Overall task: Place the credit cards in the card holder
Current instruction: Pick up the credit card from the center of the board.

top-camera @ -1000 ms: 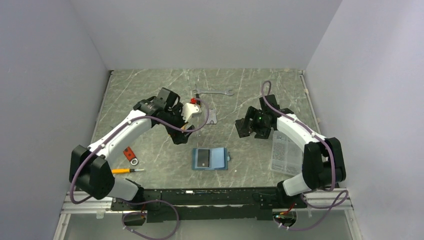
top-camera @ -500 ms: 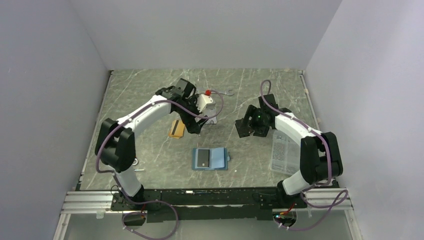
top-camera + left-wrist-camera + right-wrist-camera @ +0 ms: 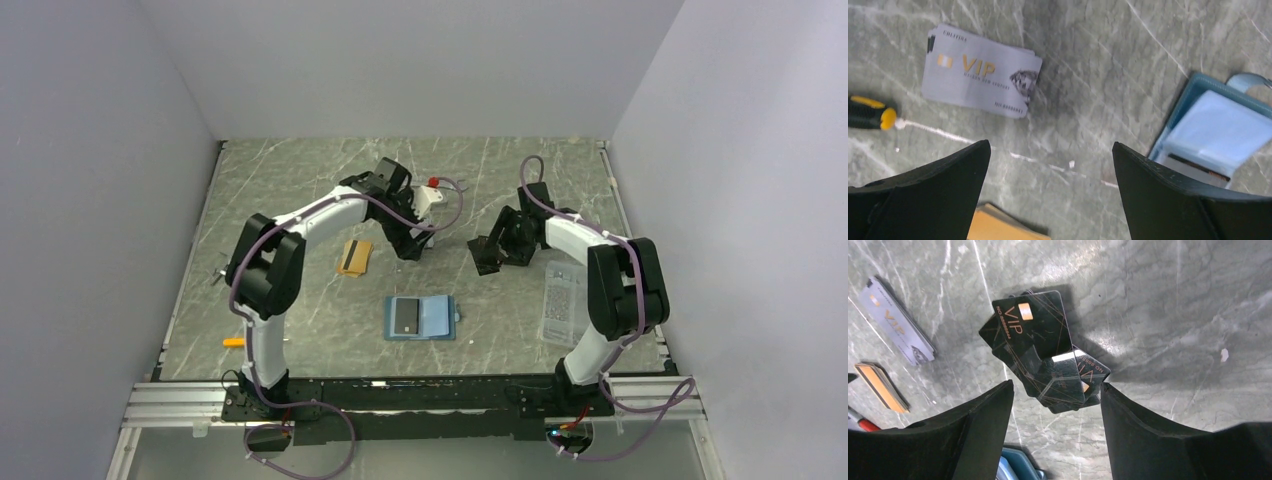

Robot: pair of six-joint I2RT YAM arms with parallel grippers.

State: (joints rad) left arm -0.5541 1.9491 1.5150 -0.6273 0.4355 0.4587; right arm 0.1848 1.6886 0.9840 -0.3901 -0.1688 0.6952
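Observation:
The teal card holder (image 3: 437, 318) lies open at the front centre with a dark card (image 3: 405, 315) in its left pocket. It also shows in the left wrist view (image 3: 1215, 127). A stack of orange-gold cards (image 3: 353, 257) lies to its upper left, at the bottom edge of the left wrist view (image 3: 1000, 227). My left gripper (image 3: 411, 247) (image 3: 1050, 145) is open and empty above bare table between them. A fanned pile of dark cards (image 3: 1040, 352) lies on the table. My right gripper (image 3: 495, 250) (image 3: 1057, 384) is open just above that pile, holding nothing.
A stack of silver VIP cards (image 3: 979, 74) (image 3: 895, 327) lies near the left gripper. A yellow-black screwdriver (image 3: 870, 112) lies beside it. A clear printed packet (image 3: 560, 300) lies at the right. An orange-handled tool (image 3: 232, 342) lies at the front left. A wrench end (image 3: 458, 183) shows at the back.
My left arm has swung right and toward the back, and the orange cards now lie alone on the table. My right gripper has turned and shifted slightly over the dark cards.

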